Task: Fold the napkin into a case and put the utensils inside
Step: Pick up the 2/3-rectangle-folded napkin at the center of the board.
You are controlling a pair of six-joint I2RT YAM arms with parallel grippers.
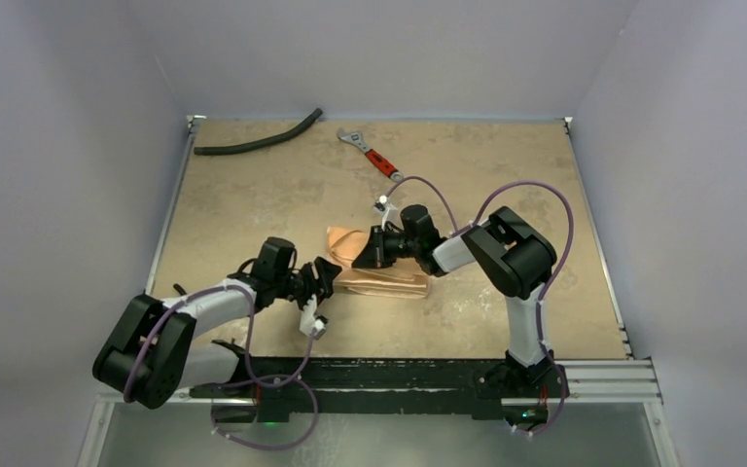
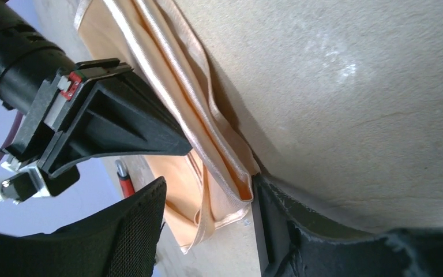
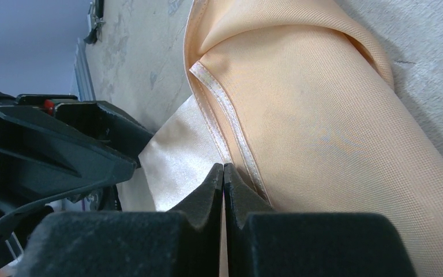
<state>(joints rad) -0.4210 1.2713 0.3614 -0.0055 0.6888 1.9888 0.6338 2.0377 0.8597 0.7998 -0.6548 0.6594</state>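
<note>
Just one napkin (image 1: 389, 284), one wrench (image 1: 370, 151).

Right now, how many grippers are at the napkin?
2. The left gripper straddles a folded near corner of the napkin, jaws apart; the right gripper is shut on its hem farther back.

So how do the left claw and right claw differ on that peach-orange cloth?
The left claw stands open, fingers straddling the peach-orange cloth napkin's folded edge; the right claw is shut, seemingly pinching its hem. The left claw is at the raised fold, the right claw at the flatter layers. Both are black, on one napkin.
</note>
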